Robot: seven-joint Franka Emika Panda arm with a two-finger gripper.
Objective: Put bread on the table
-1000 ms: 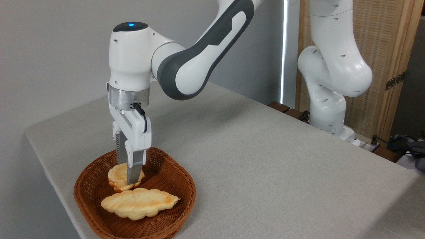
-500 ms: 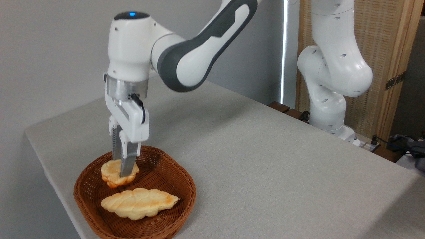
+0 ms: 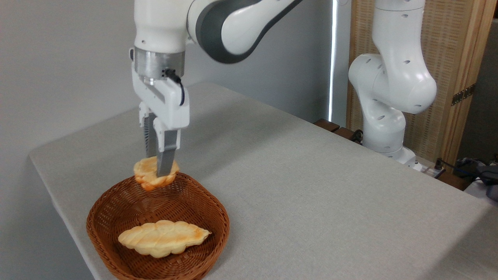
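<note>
Nearest, at the front left corner: brown woven wicker basket [image 3: 116,237], resting on the cloth, with a long braided, leaf-shaped loaf [image 3: 163,238] lying flat across its front half. Just above the basket's far rim: the bread [image 3: 148,179], a small round scalloped bun with a toasted top, lifted clear of the weave and touching nothing below. Pinched from both sides by the gripper [image 3: 157,171], whose fingers [image 3: 165,155] point straight down and clamp the bun between them. Above that, a silver wrist ring, a short black cable, then the white and dark grey arm [image 3: 233,27] sweeping up out of frame.

Spreading right and back: the table [image 3: 311,186], covered in light grey cloth, rounded at its corners, faintly shadowed under the arm. At the far right edge: the arm's white base [image 3: 385,116], standing beside dark wooden slats. Behind, a plain grey wall [image 3: 58,58], a bright vertical strip of light, and a woven screen [image 3: 455,58] in a pale wood frame. Cables and dark clutter at the extreme right, too blurred to identify.
</note>
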